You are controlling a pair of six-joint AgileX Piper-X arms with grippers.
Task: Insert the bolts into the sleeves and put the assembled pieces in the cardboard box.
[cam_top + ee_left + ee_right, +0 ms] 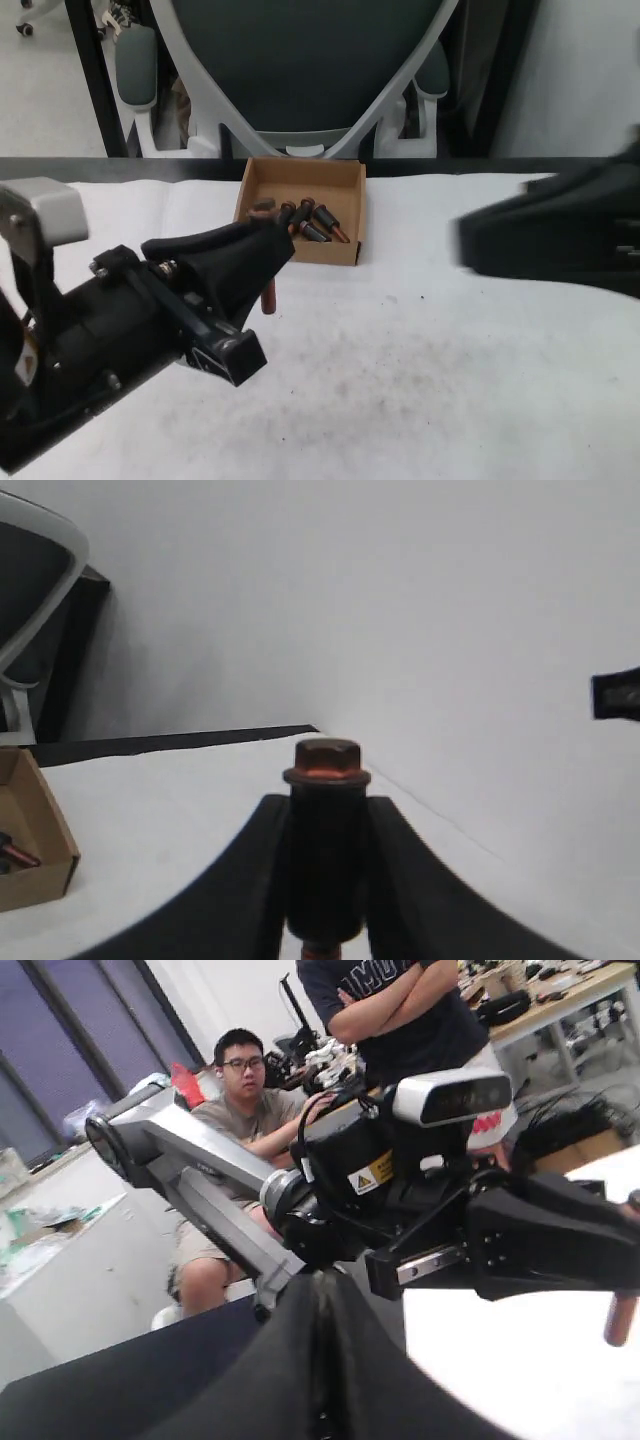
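Observation:
My left gripper (272,240) hangs just in front of the cardboard box (300,180), shut on a dark sleeve (326,860) with a copper bolt through it. The bolt's hex head (326,763) sticks out past the fingers (400,880), and its shank (268,296) shows below the gripper. The same held piece (622,1310) appears in the right wrist view, beyond my right gripper (320,1360), whose fingers are pressed together with nothing between them. That right gripper (470,245) is at the right of the bench, above the cloth. Several assembled pieces (312,222) lie in the box.
A white cloth (420,380) covers the bench, with open room in the middle and front. A dark bench edge (120,168) runs along the back, and an office chair (300,60) stands behind it. The box corner (30,850) shows in the left wrist view.

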